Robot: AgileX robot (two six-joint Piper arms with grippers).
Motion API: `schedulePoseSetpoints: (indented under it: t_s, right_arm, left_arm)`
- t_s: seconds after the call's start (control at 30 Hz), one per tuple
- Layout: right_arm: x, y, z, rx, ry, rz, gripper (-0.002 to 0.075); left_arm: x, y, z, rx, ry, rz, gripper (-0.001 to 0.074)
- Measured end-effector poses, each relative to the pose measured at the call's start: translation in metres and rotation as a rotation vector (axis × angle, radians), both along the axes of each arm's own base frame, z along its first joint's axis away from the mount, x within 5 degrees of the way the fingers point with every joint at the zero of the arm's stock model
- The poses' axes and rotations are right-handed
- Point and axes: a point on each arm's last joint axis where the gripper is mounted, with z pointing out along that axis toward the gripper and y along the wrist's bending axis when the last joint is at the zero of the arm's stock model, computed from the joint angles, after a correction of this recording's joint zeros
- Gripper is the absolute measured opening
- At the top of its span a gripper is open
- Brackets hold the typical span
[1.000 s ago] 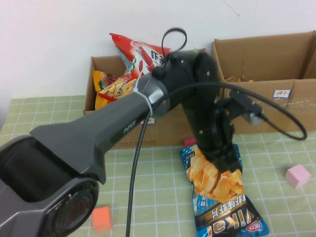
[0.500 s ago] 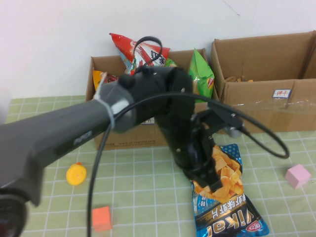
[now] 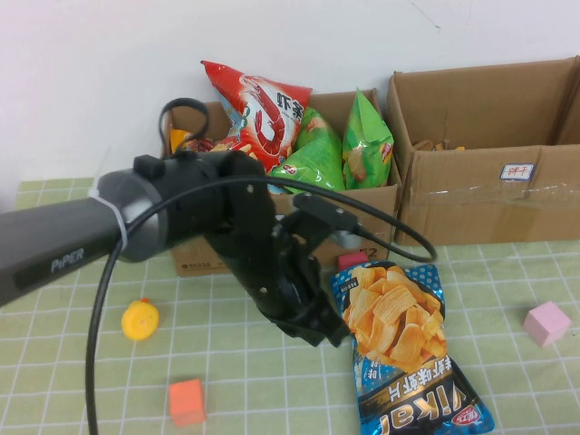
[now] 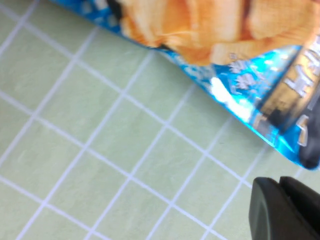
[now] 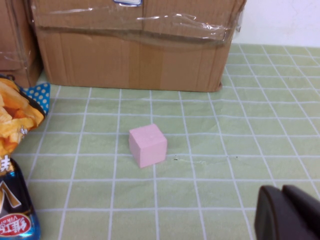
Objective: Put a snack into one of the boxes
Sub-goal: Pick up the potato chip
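Reaching step: the left claw, pinched closed and empty, hovers beside the chip bag and must open to grab it, while the right claw, closed too, sits parked.

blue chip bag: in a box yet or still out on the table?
Out. The blue chip bag lies flat on the table before the boxes; the shut left gripper sits beside it.

Grey-and-black left arm, white "PIPER" lettering, looping black cable, white cable tie, black pincer

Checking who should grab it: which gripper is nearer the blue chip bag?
Left. The left gripper sits shut beside the blue chip bag; the right gripper, shut, hangs farther off near the pink cube.
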Motion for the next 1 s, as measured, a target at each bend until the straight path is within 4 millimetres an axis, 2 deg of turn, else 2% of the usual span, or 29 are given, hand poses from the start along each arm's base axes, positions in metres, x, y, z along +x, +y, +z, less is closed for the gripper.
schedulePoseSetpoints:
  t_s: [0.1,0.33,0.47,0.67,0.87,0.9,1.0]
  right_arm:
    - [0.000,0.000,0.000,0.000,0.000,0.000,-0.0002]
    - [0.000,0.000,0.000,0.000,0.000,0.000,-0.0002]
    - [0.000,0.000,0.000,0.000,0.000,0.000,-0.0002]
    - [0.000,0.000,0.000,0.000,0.000,0.000,-0.0002]
    - [0.000,0.000,0.000,0.000,0.000,0.000,-0.0002]
    - [0.000,0.000,0.000,0.000,0.000,0.000,-0.0002]
    - [0.000,0.000,0.000,0.000,0.000,0.000,-0.0002]
  left_arm:
    - [0.005,0.005,-0.004,-0.010,0.003,0.030,0.0000]
    - [0.008,-0.004,-0.012,-0.082,0.014,0.013,0.0000]
    - [0.009,-0.013,-0.027,-0.142,0.063,-0.019,0.0052]
    - [0.004,-0.027,-0.041,-0.188,0.053,-0.125,0.0243]
    - [0.004,-0.043,-0.039,-0.217,-0.031,-0.070,0.0585]
    - [0.005,-0.046,-0.039,-0.226,-0.046,-0.048,0.0623]
    - [0.002,-0.056,-0.037,-0.240,-0.097,-0.032,0.0672]
